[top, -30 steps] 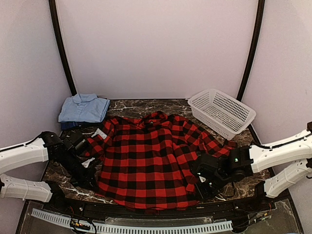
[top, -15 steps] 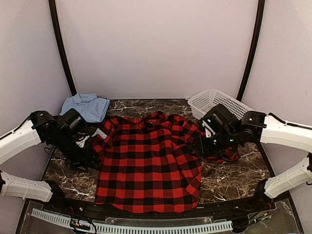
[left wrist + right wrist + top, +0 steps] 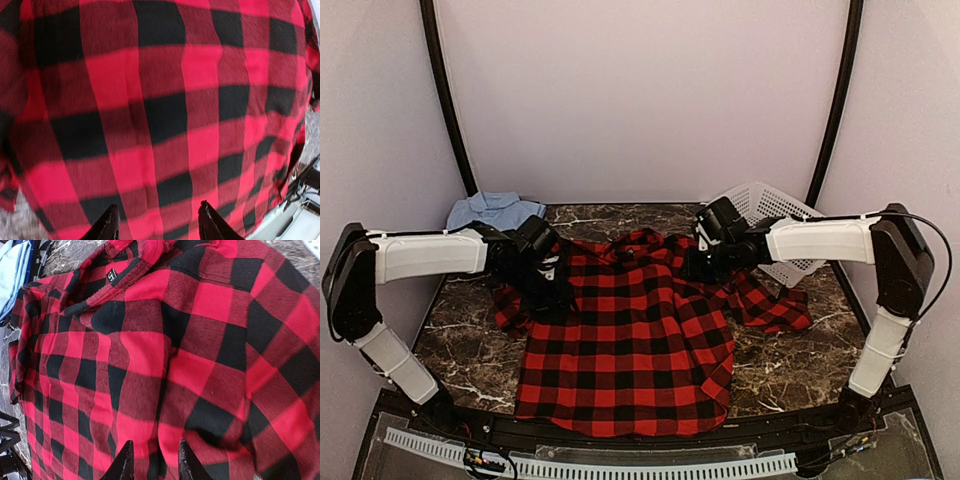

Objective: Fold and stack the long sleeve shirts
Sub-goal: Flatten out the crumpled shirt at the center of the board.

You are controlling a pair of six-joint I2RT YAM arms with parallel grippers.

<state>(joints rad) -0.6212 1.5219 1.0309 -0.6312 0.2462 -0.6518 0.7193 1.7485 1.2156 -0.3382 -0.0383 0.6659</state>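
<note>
Left end effector (image 3: pixel 546 270) and right end effector (image 3: pixel 704 256) hang over the flannel shirt (image 3: pixel 630 345).

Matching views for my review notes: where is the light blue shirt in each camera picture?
Top external: light blue shirt, folded, in the back left corner.
Left wrist: not in it.
Right wrist: upper left corner, cut off by the edge.
Shared landmark: flannel shirt, in all three views.

A large red-and-black buffalo-check flannel shirt (image 3: pixel 625 340) is spread flat in the middle, with the collar toward 12 o'clock, the hem toward 6 and one sleeve bunched at 3 o'clock. A plain light blue cloth shirt (image 3: pixel 492 210) is laid folded at 10 o'clock.
</note>
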